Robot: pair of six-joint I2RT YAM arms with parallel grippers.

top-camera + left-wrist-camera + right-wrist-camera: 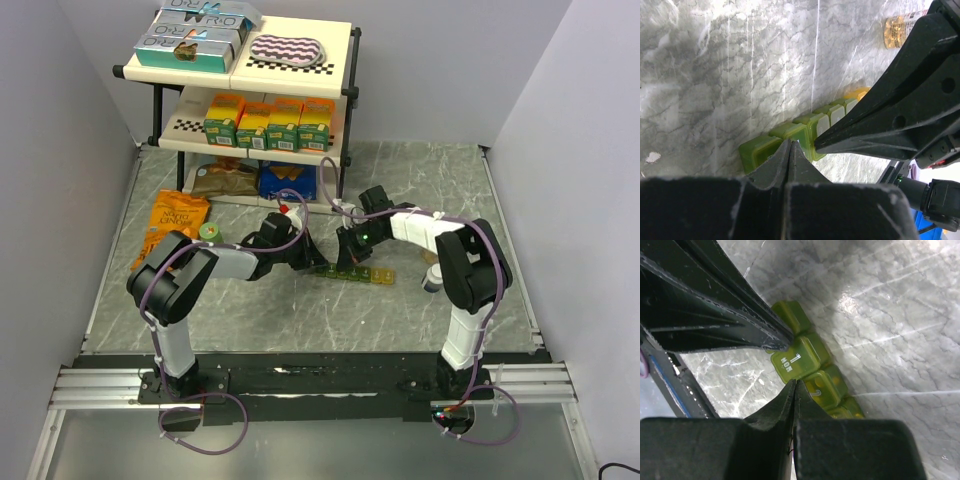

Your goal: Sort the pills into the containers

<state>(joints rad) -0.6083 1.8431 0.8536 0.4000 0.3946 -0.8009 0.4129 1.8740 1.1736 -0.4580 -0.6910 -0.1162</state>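
Observation:
The containers are a strip of translucent green-to-yellow compartments (356, 272) lying on the marble table between my arms. Both grippers are shut and hold nothing. My left gripper (790, 143) has its tips at the olive-green end compartments (790, 135). My right gripper (795, 382) has its tips at the edge of the lid marked MON (799, 357). In the top view the left gripper (312, 258) and the right gripper (346, 256) meet over the strip's left end. Yellow spots show through the lid beside it (826, 387); I cannot tell if they are pills.
An amber pill bottle (433, 277) stands right of the strip and also shows in the left wrist view (898, 30). A green round lid (209, 232) and an orange snack bag (172, 222) lie at the left. A shelf rack (250, 95) with boxes stands at the back.

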